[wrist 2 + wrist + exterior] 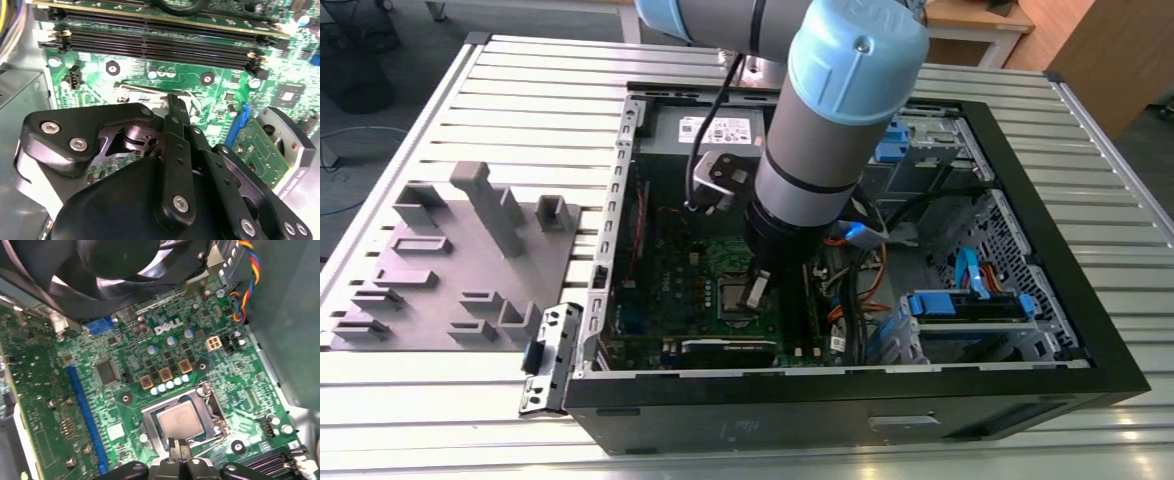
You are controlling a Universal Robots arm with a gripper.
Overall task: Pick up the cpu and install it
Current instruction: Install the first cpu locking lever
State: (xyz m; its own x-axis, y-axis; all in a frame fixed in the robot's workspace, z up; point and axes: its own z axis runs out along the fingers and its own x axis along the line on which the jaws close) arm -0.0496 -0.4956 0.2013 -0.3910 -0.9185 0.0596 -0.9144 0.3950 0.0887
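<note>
The tool hangs right over the cpu, its fingertips drawn together at the chip's near edge. The cpu lies flat in its socket on the motherboard, apparently seated, inside the open computer case on the counter.

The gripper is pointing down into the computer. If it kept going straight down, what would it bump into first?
Most likely the cpu, lying in its socket on the motherboard. The gripper hangs right at its edge, though touching can't be judged.
</note>
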